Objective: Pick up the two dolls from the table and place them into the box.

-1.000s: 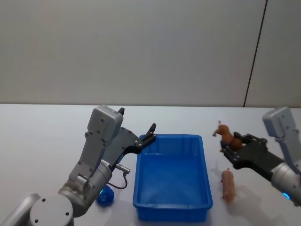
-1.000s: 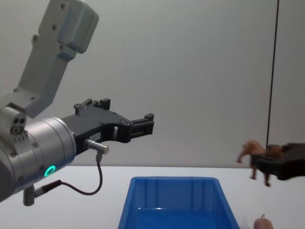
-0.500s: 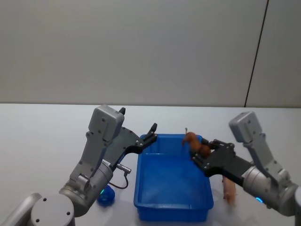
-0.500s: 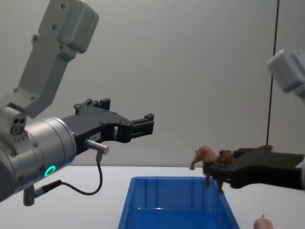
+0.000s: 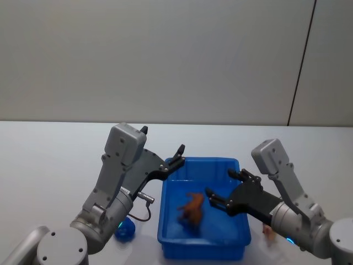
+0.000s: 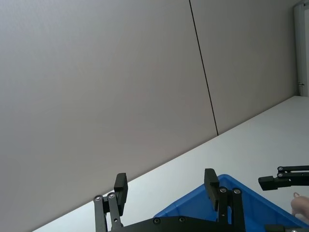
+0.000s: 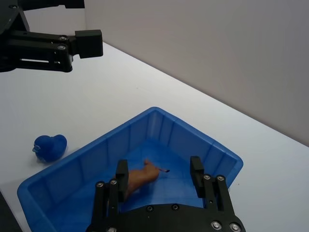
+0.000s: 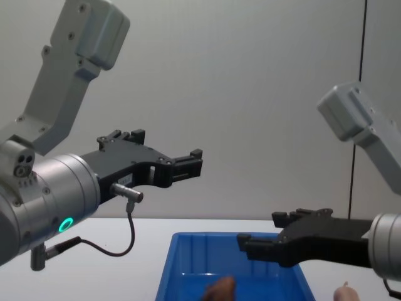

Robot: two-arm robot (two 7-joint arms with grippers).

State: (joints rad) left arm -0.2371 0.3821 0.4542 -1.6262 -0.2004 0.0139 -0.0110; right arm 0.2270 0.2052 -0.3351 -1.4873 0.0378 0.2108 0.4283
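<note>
Closest to the robot, the pale pink toy animal figurine [image 5: 268,234] lies on the flat white tabletop [image 5: 49,160], just beside the near right corner of the bright blue rectangular plastic bin [image 5: 201,249]. The right arm covers most of it, and the chest view's lower edge cuts it down to a small tip. On the bin's other side, near its front left corner, sits a dark blue round lump [image 5: 123,230], partly behind the left arm. Inside the bin, over the near half of its floor, is the reddish-brown toy animal figurine [image 5: 191,208]. It is a small body with thin legs, smeared in outline, so whether it touches the floor cannot be told. The right gripper [image 5: 220,184] hangs above the bin's right half, fingers spread wide and empty, apart from the figurine. Farther back, the left gripper [image 5: 161,140] is held high by the bin's far left corner, its fingers likewise parted with nothing between them
</note>
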